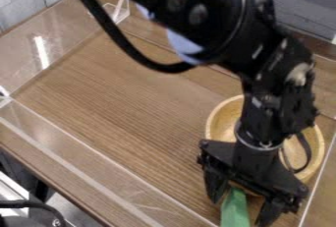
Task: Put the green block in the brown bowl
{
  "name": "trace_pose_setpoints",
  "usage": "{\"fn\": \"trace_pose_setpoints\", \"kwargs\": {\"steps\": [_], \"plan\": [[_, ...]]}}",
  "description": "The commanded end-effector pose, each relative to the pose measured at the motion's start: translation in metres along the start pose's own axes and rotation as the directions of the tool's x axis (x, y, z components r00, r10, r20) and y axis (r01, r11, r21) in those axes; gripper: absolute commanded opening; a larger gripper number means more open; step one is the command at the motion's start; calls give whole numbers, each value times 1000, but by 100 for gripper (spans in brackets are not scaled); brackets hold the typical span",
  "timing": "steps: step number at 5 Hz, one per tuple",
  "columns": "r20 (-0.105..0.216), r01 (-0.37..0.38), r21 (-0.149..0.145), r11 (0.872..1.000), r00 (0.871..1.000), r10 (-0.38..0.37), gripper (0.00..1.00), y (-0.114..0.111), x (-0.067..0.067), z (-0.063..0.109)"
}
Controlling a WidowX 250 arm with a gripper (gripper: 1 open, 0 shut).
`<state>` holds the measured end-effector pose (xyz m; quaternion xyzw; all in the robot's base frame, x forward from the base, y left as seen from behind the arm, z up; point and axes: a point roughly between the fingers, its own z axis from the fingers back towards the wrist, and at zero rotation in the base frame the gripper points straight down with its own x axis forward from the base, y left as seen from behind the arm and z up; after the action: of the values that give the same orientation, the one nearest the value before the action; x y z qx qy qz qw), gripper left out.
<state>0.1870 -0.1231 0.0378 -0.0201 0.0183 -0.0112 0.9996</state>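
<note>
The green block (234, 212) lies on the wooden table at the bottom edge of the camera view, just below the brown bowl (226, 121). My gripper (250, 197) points straight down over the block, open, with one black finger (218, 187) to its left and the other to its right. Most of the block shows between the fingers. Much of the bowl is hidden behind the black arm (210, 25); its left rim and a part of the right rim show.
A clear acrylic wall (79, 167) rims the wooden table (118, 93) along the front left and the back. A small clear stand (121, 9) sits at the back left corner. The table's right edge runs close by the bowl.
</note>
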Motion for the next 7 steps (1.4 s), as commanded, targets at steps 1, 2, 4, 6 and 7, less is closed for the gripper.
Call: {"fn": "trace_pose_setpoints", "kwargs": {"steps": [1, 2, 4, 6, 7], "plan": [[31, 4, -21, 1000, 1000, -4, 0, -4, 6, 1], [23, 3, -22, 1000, 1000, -2, 0, -3, 4, 4], [23, -15, -31, 999, 1000, 15, 0, -2, 3, 14], [19, -31, -42, 999, 999, 32, 0, 1, 4, 14], [16, -39, -47, 998, 999, 39, 0, 2, 5, 13]]}}
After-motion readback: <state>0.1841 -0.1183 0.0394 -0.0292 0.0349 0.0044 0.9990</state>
